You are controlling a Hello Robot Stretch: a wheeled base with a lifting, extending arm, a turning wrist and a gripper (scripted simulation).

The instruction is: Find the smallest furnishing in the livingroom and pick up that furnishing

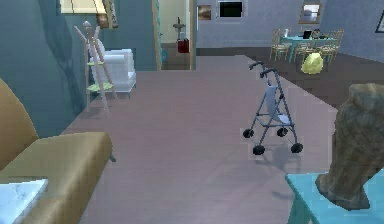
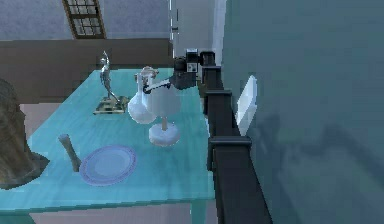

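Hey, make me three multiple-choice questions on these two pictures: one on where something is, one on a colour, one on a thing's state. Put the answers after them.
1. Where does the walker stand?
A) on a bed
B) on open floor
C) on a shelf

2. What colour is the table that bears the plate?
A) red
B) black
C) teal

3. How does the plate lie?
A) flat and whole
B) on its edge
C) broken in pieces

Answers:
1 B, since the forward view has bare floor all around the walker's wheels.
2 C, since the tabletop in the arm side view is teal.
3 A, since the plate rests flat on the tabletop in one piece.
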